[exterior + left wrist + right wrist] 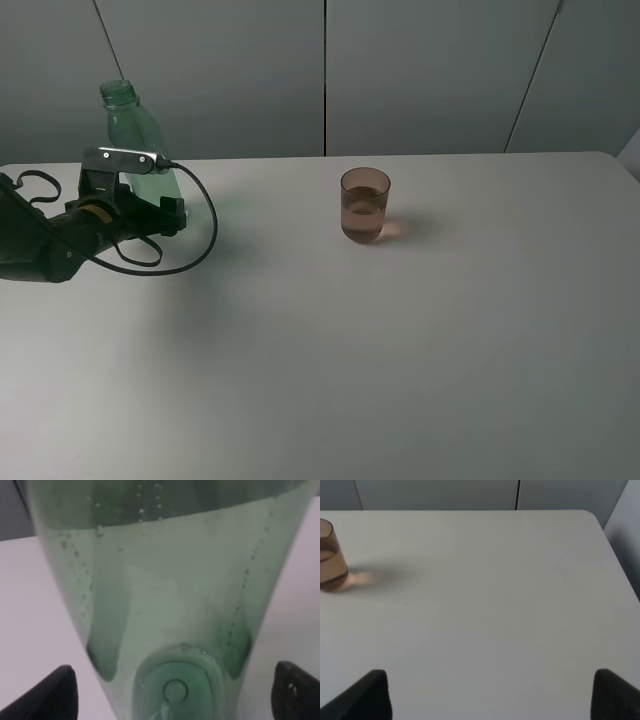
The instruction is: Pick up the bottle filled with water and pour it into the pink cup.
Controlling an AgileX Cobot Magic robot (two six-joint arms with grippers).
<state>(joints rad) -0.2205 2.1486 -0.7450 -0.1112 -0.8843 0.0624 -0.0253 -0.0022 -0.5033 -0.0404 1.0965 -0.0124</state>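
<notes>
Standing upright in the upper left of the exterior high frame: the bottle (135,140), green-tinted, clear, no cap on the neck. Its base sits on the white table (400,350) near the far edge.

Left gripper (150,205) is right at the lower part of the bottle, arm coming in from the left edge of the frame, black cable looping off it toward the middle. In the left wrist view the bottle (170,595) fills almost the whole picture, water line visible near the top, bubbles on the wall, moulded base at the bottom centre. Both fingertips (50,697) sit at the lower corners, spread wide, table showing between each one and the bottle wall. So jaws released, straddling the bottle, not clamped on it.

Pink cup (365,205) is upright at centre of the exterior frame, well apart from the bottle, liquid inside about halfway up. Right wrist view has the cup (331,555) at the left edge, upper half.

Right gripper (490,695): only two dark fingertips at the lower corners of its own view, spread wide, bare table between, nothing held. Not visible in the exterior view.
</notes>
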